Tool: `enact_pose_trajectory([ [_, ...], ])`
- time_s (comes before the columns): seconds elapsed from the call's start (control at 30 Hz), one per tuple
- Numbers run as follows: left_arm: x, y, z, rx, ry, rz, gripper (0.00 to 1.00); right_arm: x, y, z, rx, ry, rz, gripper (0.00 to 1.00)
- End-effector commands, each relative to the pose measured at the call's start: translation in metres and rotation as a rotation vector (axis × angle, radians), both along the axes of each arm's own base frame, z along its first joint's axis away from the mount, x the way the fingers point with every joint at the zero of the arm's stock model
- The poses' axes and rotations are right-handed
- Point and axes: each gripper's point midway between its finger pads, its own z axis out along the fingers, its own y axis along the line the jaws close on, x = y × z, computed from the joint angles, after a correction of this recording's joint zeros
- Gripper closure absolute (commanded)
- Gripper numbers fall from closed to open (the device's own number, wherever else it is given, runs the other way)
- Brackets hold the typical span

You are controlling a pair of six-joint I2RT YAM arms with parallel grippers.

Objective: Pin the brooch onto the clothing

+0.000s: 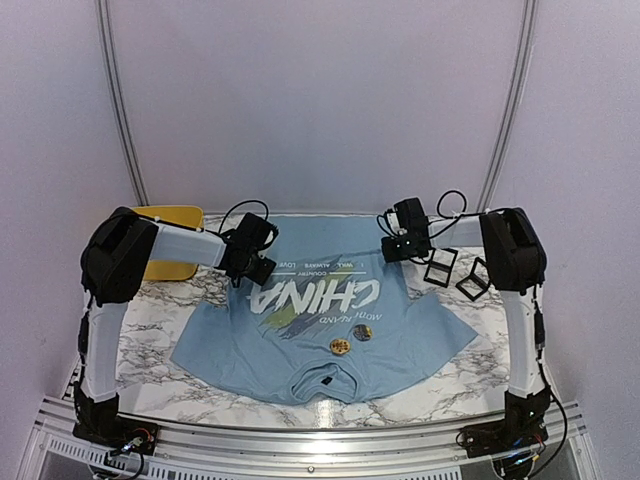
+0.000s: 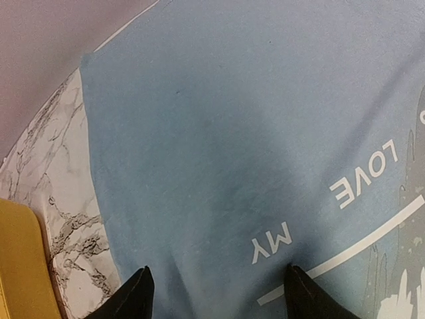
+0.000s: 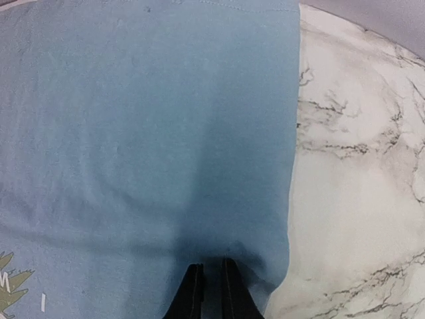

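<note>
Across the middle of the marble tabletop (image 1: 145, 340) lies the T-shirt (image 1: 300, 350), with a gold brooch (image 1: 340, 346) and a darker brooch (image 1: 364, 332) resting on it. Over its far left part the left tool (image 2: 216, 289) hangs open. Toward the far right corner, the right tool (image 3: 212, 289) pinches the cloth.

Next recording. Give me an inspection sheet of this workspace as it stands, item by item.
Surface: marble table, largely covered by the shirt.
Job's things: light blue T-shirt spread flat, collar toward the arms; gold brooch and darker brooch side by side on its chest; cannot tell whether they are pinned or loose.
Clutter: yellow object at far left; black square frames to the right of the shirt.
Grippers: left gripper open over the shirt; right gripper nearly closed, apparently pinching fabric near the shirt's edge.
Cables: black cables looping at both wrists.
Surroundings: plain white walls; nothing else seen.
</note>
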Motion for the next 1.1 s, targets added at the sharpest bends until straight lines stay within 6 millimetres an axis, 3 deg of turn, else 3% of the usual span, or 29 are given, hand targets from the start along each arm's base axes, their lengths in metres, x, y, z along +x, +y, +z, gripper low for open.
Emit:
enact_pose_trajectory([
  [0.0, 0.010, 0.021, -0.006, 0.086, 0.009, 0.040, 0.30, 0.003, -0.012, -0.028, -0.052, 0.105, 0.032, 0.90],
  [0.17, 0.019, 0.019, 0.025, 0.067, -0.066, 0.033, 0.27, 0.019, -0.004, 0.001, -0.051, 0.046, 0.071, 0.88],
  [0.3, 0.017, 0.016, 0.076, -0.006, -0.154, 0.023, 0.26, 0.024, -0.003, 0.054, -0.055, -0.041, 0.085, 0.84],
  [0.43, -0.009, 0.024, 0.106, -0.073, -0.180, 0.031, 0.26, -0.003, -0.012, 0.098, -0.045, -0.099, 0.071, 0.80],
  [0.57, -0.053, 0.042, 0.103, -0.119, -0.154, 0.071, 0.25, -0.058, -0.026, 0.114, 0.011, -0.106, 0.006, 0.80],
  [0.67, -0.089, 0.046, 0.087, -0.139, -0.115, 0.082, 0.25, -0.103, -0.036, 0.089, 0.018, -0.005, -0.046, 0.82],
  [0.8, -0.129, 0.052, 0.056, -0.161, -0.038, 0.101, 0.25, -0.165, -0.055, 0.047, 0.016, 0.142, -0.148, 0.95],
  [0.9, -0.152, 0.065, 0.029, -0.179, 0.027, 0.153, 0.26, -0.207, -0.070, 0.020, 0.045, 0.228, -0.246, 1.00],
  [1.07, -0.172, 0.087, 0.004, -0.130, 0.076, 0.225, 0.27, -0.249, -0.087, -0.009, 0.028, 0.332, -0.331, 1.00],
])
